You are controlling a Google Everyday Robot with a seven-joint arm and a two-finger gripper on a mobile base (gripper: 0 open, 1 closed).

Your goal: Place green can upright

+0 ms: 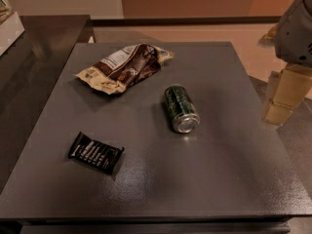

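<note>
The green can (pixel 181 108) lies on its side near the middle of the dark grey table (pixel 219 179). Its shiny silver end faces the front and its body points toward the back. My gripper (pixel 280 112) hangs at the right edge of the view, beyond the table's right edge. It is well to the right of the can, not touching it, and holds nothing. The grey arm housing (pixel 297 28) sits above it.
A crumpled brown and cream snack bag (pixel 124 67) lies at the back left of the table. A small black wrapped bar (pixel 95 152) lies at the front left. A dark counter (pixel 34 57) adjoins the table's left side.
</note>
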